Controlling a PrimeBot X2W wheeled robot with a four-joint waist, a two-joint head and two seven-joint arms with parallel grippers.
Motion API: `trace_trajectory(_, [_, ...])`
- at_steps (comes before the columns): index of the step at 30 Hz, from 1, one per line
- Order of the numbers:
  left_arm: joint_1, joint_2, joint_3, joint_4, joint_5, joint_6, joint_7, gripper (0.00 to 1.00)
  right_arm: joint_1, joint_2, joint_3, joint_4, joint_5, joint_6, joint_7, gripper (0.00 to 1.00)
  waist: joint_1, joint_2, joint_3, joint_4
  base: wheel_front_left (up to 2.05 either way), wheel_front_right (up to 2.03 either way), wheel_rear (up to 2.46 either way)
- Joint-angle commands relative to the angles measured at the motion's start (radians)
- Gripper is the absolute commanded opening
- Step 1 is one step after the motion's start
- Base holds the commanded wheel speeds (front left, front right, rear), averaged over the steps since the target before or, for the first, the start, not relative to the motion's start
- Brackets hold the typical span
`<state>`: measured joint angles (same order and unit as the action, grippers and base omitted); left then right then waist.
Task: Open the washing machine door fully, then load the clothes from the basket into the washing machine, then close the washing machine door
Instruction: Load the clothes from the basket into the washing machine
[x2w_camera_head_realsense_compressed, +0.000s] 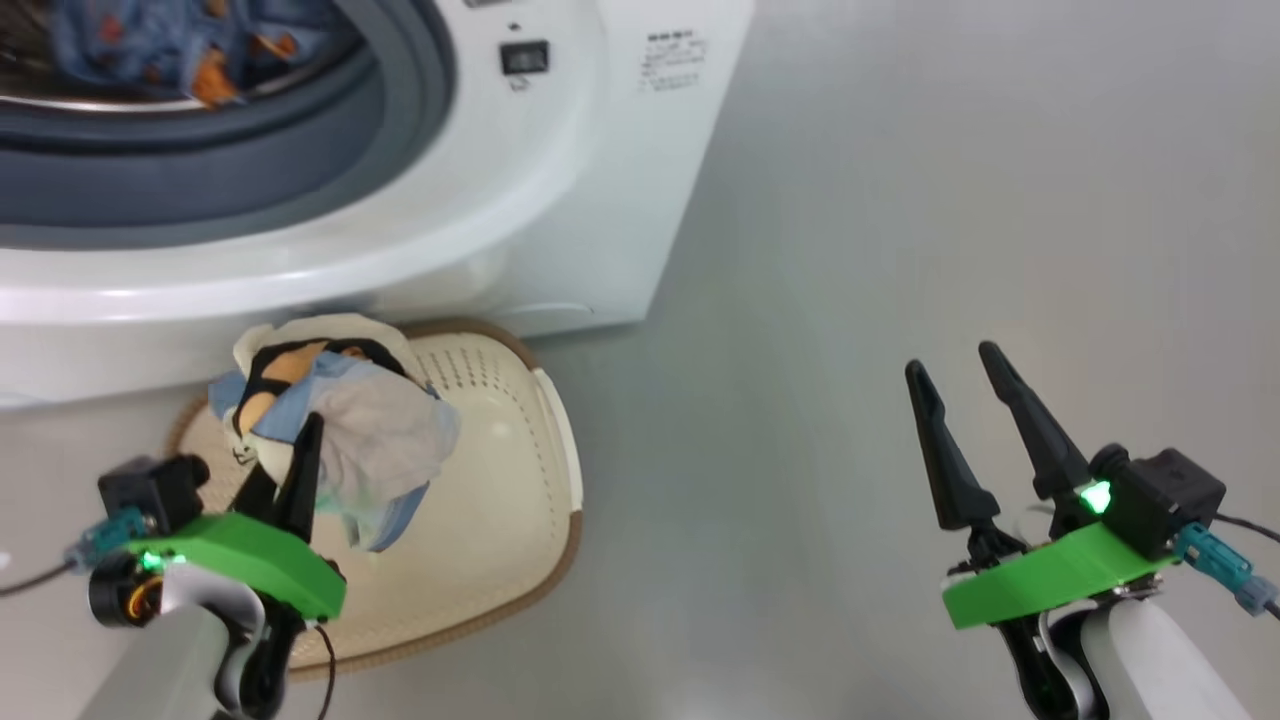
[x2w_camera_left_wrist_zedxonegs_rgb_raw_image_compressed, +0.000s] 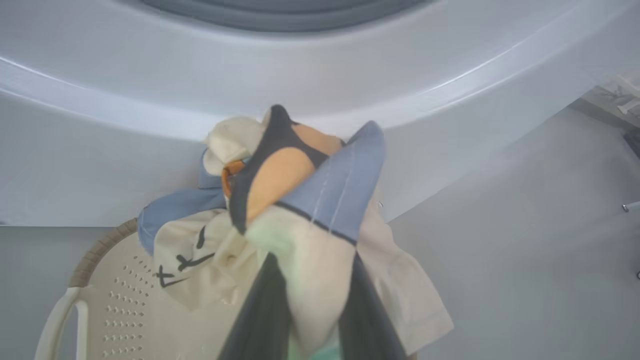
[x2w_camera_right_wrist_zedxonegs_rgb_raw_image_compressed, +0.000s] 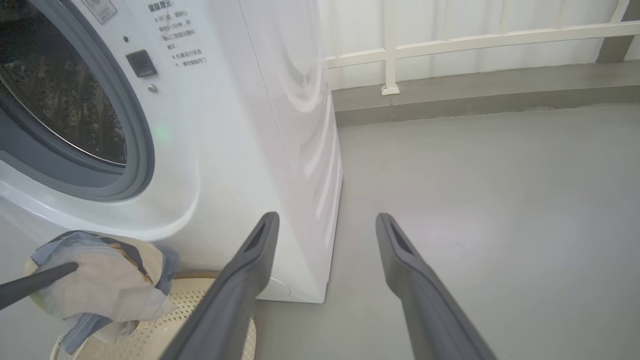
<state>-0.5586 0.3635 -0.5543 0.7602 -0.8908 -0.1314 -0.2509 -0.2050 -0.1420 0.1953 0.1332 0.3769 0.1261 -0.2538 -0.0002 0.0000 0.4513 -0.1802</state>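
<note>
the left gripper (x2w_camera_head_realsense_compressed: 292, 455) is clamped on a bunched bundle of cream, light blue and orange-printed clothes (x2w_camera_head_realsense_compressed: 350, 430), held over the small cream-white perforated plastic basket with a brown rim (x2w_camera_head_realsense_compressed: 490, 480), just in front of the big white front-loading washing machine (x2w_camera_head_realsense_compressed: 600, 150). the right gripper (x2w_camera_head_realsense_compressed: 955, 375) hangs well apart over the bare grey floor (x2w_camera_head_realsense_compressed: 900, 200), its long dark fingers (x2w_camera_head_realsense_compressed: 940, 450) spread wide and empty. the step in hand looks like lifting this bundle into the drum (x2w_camera_head_realsense_compressed: 60, 95), where a blue garment (x2w_camera_head_realsense_compressed: 150, 50) with orange prints lies behind the grey-blue rubber gasket (x2w_camera_head_realsense_compressed: 300, 160). to do it well, the left arm should rise first until the loose tails of cloth below the fingers clear the basket rim and the rounded white lip of the opening, and only then go forward. the release belongs deep past the gasket, not on it, so nothing drapes over the seal and fouls the closing later. the pinch should stay firm until then, since the soft cloth seems caught at one fold only and could slip. the right arm does best staying clear of that path.
</note>
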Motion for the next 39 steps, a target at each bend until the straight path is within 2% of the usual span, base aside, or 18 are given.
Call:
trace_trajectory(1, [0.042,0.015,0.085,-0.048,0.062,0.001,-0.011,0.0,0.035,-0.022,0.018,-0.015,0.003,0.005,-0.008,1.0,0.0002,0.0,-0.102,0.066,0.0,0.0,0.0])
trace_trajectory(6, [0.127,-0.023,0.221,-0.128,0.205,0.001,-0.011,0.0,0.063,-0.037,0.019,-0.005,0.009,0.005,-0.008,1.0,0.0002,0.0,-0.164,0.085,0.0,0.0,0.0])
trace_trajectory(18, [0.296,-0.104,0.447,-0.325,0.452,0.001,-0.011,0.0,0.133,-0.056,0.006,0.011,0.021,0.005,-0.008,1.0,0.0002,0.0,-0.277,0.117,0.0,0.0,0.0])
trace_trajectory(31, [0.481,-0.181,0.592,-0.567,0.605,0.001,-0.011,0.0,0.204,-0.066,-0.017,0.004,0.023,0.005,-0.008,1.0,0.0002,0.0,-0.344,0.152,0.0,0.0,0.0])
trace_trajectory(39, [0.541,-0.211,0.622,-0.641,0.638,0.001,-0.011,0.0,0.215,-0.066,-0.024,-0.005,0.021,0.005,-0.008,1.0,0.0002,0.0,-0.34,0.166,0.0,0.0,0.0])
